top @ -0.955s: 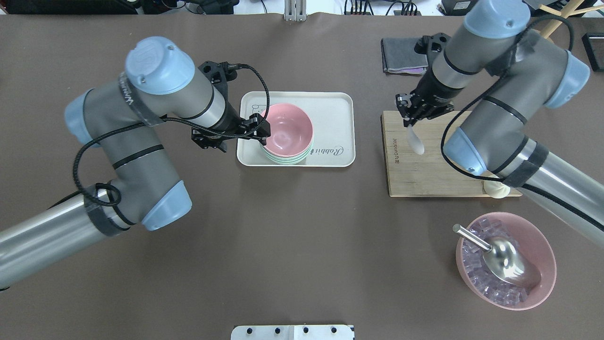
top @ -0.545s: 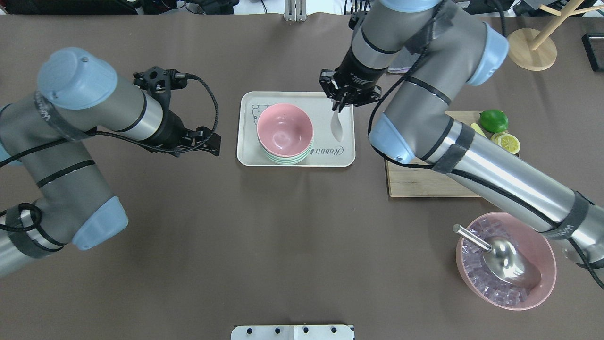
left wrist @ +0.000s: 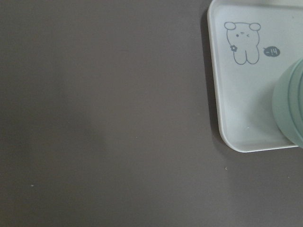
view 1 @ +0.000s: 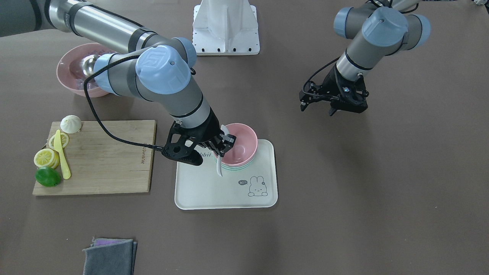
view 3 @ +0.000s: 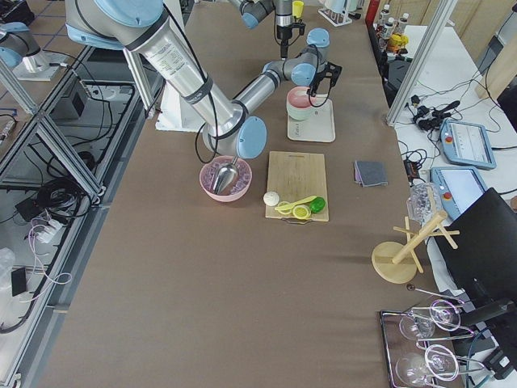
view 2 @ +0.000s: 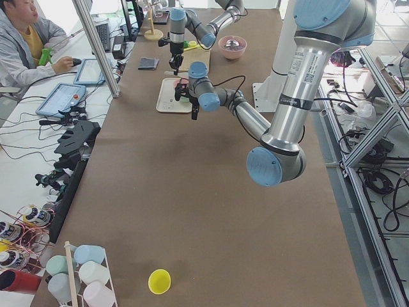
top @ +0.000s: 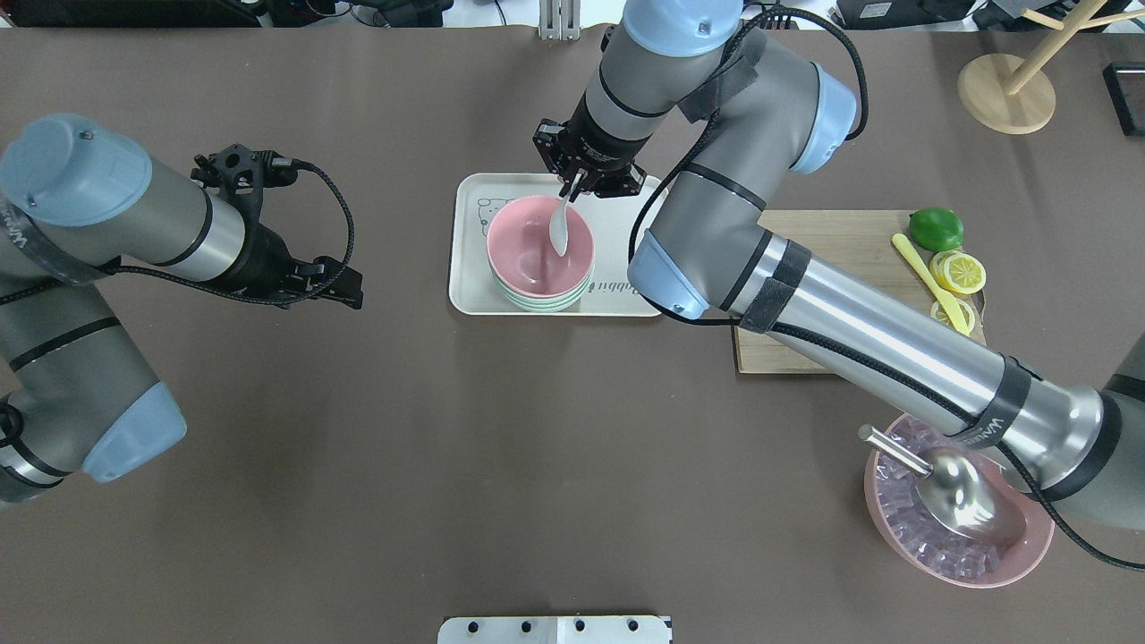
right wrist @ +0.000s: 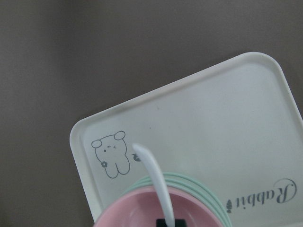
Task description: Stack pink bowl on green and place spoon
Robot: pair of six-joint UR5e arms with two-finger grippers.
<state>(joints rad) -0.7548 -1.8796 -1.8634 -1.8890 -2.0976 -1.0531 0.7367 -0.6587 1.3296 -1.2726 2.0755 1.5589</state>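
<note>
The pink bowl point(top: 532, 259) sits nested on the green bowl point(top: 541, 304) on the white tray point(top: 470, 268). My right gripper point(top: 572, 188) is shut on the handle of a white spoon point(top: 559, 234), which hangs with its scoop down over the pink bowl. The front-facing view shows the right gripper point(view 1: 225, 143) at the bowl's rim with the spoon point(view 1: 219, 166). The right wrist view shows the spoon point(right wrist: 154, 175) over the pink bowl point(right wrist: 142, 213). My left gripper point(top: 344, 286) is open and empty, left of the tray, off the table surface.
A wooden cutting board point(top: 832, 268) right of the tray holds a lime point(top: 936, 228), lemon slices, a yellow knife and a bun point(view 1: 71, 123). A pink bowl of ice with a metal scoop point(top: 957, 496) stands near right. A grey cloth point(view 1: 110, 256) lies far right.
My right gripper carried the spoon from the cutting board leftwards to over the pink bowl. My left gripper drew back to the left.
</note>
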